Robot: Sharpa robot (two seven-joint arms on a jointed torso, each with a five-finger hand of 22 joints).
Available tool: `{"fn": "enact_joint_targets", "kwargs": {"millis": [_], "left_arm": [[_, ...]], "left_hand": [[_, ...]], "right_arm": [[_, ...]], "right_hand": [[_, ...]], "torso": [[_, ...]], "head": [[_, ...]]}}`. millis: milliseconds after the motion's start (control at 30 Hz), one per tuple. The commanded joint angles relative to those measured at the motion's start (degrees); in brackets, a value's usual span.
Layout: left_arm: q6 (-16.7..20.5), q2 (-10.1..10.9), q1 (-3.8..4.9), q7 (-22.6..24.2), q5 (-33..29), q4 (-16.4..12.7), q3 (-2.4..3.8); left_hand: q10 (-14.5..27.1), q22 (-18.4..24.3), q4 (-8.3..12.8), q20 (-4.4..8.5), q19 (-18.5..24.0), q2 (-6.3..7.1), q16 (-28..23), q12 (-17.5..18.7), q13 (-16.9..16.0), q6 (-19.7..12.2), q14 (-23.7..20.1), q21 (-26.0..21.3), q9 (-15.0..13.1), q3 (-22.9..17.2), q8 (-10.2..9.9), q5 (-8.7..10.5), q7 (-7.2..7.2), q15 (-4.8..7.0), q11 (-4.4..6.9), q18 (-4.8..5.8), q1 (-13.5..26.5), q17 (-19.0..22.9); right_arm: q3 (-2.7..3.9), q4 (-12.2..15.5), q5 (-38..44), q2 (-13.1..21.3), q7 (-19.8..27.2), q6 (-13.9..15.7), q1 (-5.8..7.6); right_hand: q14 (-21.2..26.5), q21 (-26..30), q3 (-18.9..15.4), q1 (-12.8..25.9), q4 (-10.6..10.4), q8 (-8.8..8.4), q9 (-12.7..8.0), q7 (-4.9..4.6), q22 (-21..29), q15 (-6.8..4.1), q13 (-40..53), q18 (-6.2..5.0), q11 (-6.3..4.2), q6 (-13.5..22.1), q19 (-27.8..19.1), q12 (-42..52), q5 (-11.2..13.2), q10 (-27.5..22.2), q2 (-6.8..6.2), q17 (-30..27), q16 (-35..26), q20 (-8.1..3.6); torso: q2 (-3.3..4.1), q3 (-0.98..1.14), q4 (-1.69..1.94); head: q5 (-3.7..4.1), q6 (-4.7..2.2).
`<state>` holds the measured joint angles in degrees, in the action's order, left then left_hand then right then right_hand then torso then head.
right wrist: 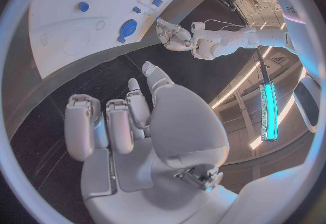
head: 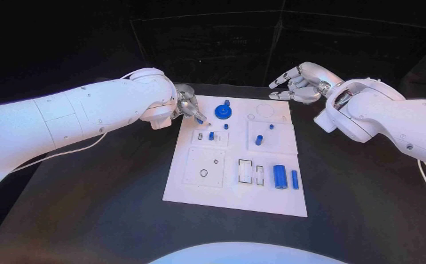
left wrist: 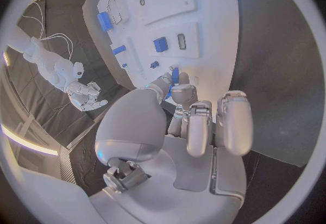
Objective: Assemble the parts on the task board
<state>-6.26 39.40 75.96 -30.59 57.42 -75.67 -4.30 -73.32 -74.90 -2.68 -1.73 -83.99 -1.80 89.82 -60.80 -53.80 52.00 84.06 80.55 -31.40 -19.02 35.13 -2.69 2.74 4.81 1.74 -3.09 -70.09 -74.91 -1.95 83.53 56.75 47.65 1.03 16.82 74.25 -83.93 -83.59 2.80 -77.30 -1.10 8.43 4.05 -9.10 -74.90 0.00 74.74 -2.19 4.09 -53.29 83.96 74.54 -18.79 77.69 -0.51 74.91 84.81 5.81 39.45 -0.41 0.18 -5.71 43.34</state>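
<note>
Black and matte, the table (head: 98, 215) stretches out under a dark backdrop, and the flat white rectangular task board (head: 233, 197) lies in its middle before me; my left hand (head: 186, 108) sits at the board's far left corner, its silver fingers drawn together at the board's edge, with a small blue piece (left wrist: 174, 75) right at the fingertips (left wrist: 165, 81); whether I truly pinch that piece or merely touch it I cannot tell, since the fingers cover the contact. My right hand (head: 300, 84) hovers off the board's far right corner, above the table, fingers loosely curled and apart with nothing between them; from my right wrist the palm looks bare and the fingers (right wrist: 117, 124) hang separate.

On the board, a round blue disc-shaped part (head: 224, 113) with a small knob rests near the far edge, just beside my left hand; a short blue upright peg (head: 258, 140) stands in the right middle panel; a stubby blue cylinder (head: 279, 176) lies on its side in the near right area, with a slim blue bar (head: 295, 179) just beside it; a tiny blue piece sits in the left middle panel; a black-outlined rectangular slot (head: 244, 172) lies near the cylinder.
</note>
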Motion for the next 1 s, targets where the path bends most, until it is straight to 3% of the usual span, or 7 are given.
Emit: {"fn": "enact_joint_targets", "kwargs": {"millis": [33,300,600,867,1000], "left_arm": [[3.96,0.54,-0.49,-0.6,2.22,-1.27,-0.01],[3.23,1.82,-1.37,-1.02,3.76,-3.81,-0.56],[1.06,2.72,-1.69,-1.56,4.41,-5.18,-0.81],[0.3,2.66,-2.0,-1.46,4.48,-5.37,-1.86],[0.27,2.59,-2.26,-1.38,4.48,-5.43,-2.02]], "left_hand": [[-0.54,-2.45,5.04,0.35,-0.71,0.09,0.18,-0.37,-0.11,0.13,5.94,-0.24,-0.15,-5.51,0.47,-0.12,-0.33,0.1,-0.07,0.1,0.53,-15.09],[-0.55,-2.47,5.05,0.35,-0.72,0.17,0.18,-0.37,-0.09,0.16,5.94,-0.23,-0.16,-5.65,0.52,-0.12,-0.34,0.1,-0.06,0.1,0.66,-15.09],[-0.61,-2.45,5.12,0.36,-0.71,0.3,0.18,-0.46,-0.19,0.16,5.94,-0.26,-0.17,-5.81,0.57,-0.13,-0.37,0.11,-0.04,0.1,0.73,-15.09],[-0.68,-2.5,5.17,0.36,-0.73,0.4,0.18,-0.54,-0.26,0.19,5.94,-0.23,-0.19,-6.0,0.64,-0.12,-0.39,0.12,-0.02,0.11,0.83,-15.09],[-0.69,-2.49,5.16,0.36,-0.73,0.41,0.18,-0.54,-0.26,0.2,5.94,-0.23,-0.19,-6.03,0.65,-0.12,-0.39,0.12,-0.02,0.11,0.86,-15.09]], "right_arm": [[0.02,0.06,0.06,0.02,0.29,-0.14,0.11],[0.02,-0.05,0.06,0.01,0.32,-0.12,0.11],[0.02,-0.19,0.06,-0.11,0.39,-0.14,0.11],[0.02,-0.25,0.06,-0.23,0.46,-0.21,0.1],[0.02,-0.25,0.06,-0.22,0.47,-0.23,0.1]], "right_hand": [[-3.7,0.31,0.25,0.09,-0.11,0.38,-0.07,-0.04,-1.77,-0.48,-0.01,-0.6,-0.08,0.25,0.04,-0.26,-0.36,-0.25,0.19,4.99,-0.23,-0.28],[-3.7,0.31,0.25,0.09,-0.11,0.38,-0.07,-0.04,-1.77,-0.48,-0.01,-0.6,-0.08,0.25,0.04,-0.26,-0.36,-0.25,0.19,4.99,-0.23,-0.28],[-3.71,0.32,0.22,0.14,-0.15,0.42,-0.07,-0.05,-1.75,-0.48,-0.08,-0.61,-0.08,0.24,0.04,-0.33,-0.36,-0.31,0.15,5.01,-0.23,-0.29],[-3.71,0.32,0.22,0.14,-0.15,0.42,-0.07,-0.05,-1.75,-0.48,-0.08,-0.61,-0.08,0.24,0.04,-0.33,-0.36,-0.31,0.15,5.01,-0.23,-0.29],[-3.71,0.32,0.22,0.14,-0.15,0.42,-0.07,-0.05,-1.75,-0.48,-0.08,-0.61,-0.08,0.24,0.04,-0.33,-0.36,-0.31,0.15,5.01,-0.23,-0.29]], "torso": [[0.0,0.0,0.02],[0.07,0.0,-0.09],[0.08,-0.02,-0.14],[0.08,0.01,-0.13],[0.03,0.01,-0.1]], "head": [[-0.1,-0.07],[-0.22,0.11],[-0.44,0.27],[-0.38,0.45],[-0.37,0.59]]}}
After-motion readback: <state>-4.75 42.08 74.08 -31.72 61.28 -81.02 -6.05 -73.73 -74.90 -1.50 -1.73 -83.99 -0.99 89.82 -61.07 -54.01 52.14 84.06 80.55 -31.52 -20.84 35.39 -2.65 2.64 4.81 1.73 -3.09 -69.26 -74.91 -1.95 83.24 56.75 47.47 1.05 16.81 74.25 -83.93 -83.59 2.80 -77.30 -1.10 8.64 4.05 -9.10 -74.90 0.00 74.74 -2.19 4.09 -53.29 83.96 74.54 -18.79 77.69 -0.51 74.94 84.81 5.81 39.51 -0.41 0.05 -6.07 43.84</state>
